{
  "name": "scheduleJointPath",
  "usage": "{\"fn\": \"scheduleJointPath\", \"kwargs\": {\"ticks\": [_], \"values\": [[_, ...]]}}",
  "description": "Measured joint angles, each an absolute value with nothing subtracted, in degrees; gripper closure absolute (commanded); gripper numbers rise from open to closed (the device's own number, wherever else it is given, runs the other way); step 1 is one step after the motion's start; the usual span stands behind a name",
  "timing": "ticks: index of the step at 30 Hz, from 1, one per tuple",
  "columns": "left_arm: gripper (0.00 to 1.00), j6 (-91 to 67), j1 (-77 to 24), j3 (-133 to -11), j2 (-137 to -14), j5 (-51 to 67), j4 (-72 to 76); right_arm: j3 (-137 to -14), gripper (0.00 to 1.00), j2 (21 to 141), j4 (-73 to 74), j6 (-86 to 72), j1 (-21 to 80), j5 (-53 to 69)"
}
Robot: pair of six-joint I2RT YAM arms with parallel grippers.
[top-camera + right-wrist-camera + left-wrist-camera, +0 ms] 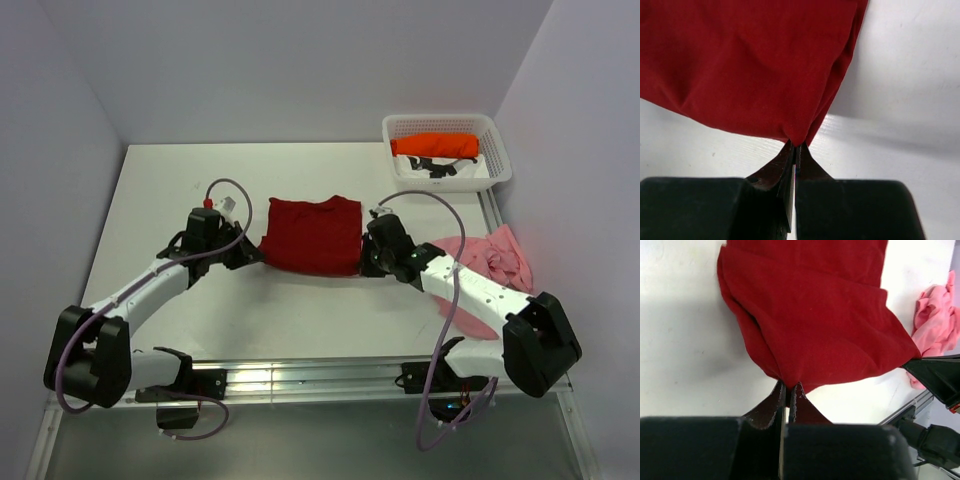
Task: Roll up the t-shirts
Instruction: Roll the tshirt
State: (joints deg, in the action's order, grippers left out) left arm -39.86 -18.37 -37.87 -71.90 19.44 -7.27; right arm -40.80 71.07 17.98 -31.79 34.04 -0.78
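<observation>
A dark red t-shirt (pixel 312 234) lies folded into a rough square at the table's middle. My left gripper (pixel 253 254) pinches its near left corner, jaws shut on the cloth (pixel 790 386). My right gripper (pixel 366 262) is shut on the near right corner (pixel 798 144). The red fabric (pixel 810 315) spreads away from both sets of jaws (pixel 740 60). A pale pink t-shirt (pixel 490 270) lies crumpled at the right, partly under my right arm, also showing in the left wrist view (pixel 937 322). A bright orange t-shirt (pixel 434 145) sits rolled in the basket.
A white plastic lattice basket (pixel 447 127) stands at the back right corner and also holds some dark and white items. A metal rail (pixel 330 375) runs along the table's near edge. Grey walls close in on three sides.
</observation>
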Motion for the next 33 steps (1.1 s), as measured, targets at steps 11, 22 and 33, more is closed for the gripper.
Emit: {"fn": "scheduleJointPath", "kwargs": {"ticks": [11,22,33], "values": [[1.0,-37.7,-14.1,-51.0,-83.5,23.9,-12.3,-53.2,1.0,78.1,23.9,-27.9,27.2,4.1],[1.0,-36.6,-12.1,-64.4,-102.4,28.2,-13.2,-61.7,1.0,93.2,23.9,-26.9,20.8,9.2],[1.0,-36.6,-11.5,-69.3,-112.4,28.9,-12.6,-64.3,1.0,103.7,19.9,-27.6,18.8,10.2]]}}
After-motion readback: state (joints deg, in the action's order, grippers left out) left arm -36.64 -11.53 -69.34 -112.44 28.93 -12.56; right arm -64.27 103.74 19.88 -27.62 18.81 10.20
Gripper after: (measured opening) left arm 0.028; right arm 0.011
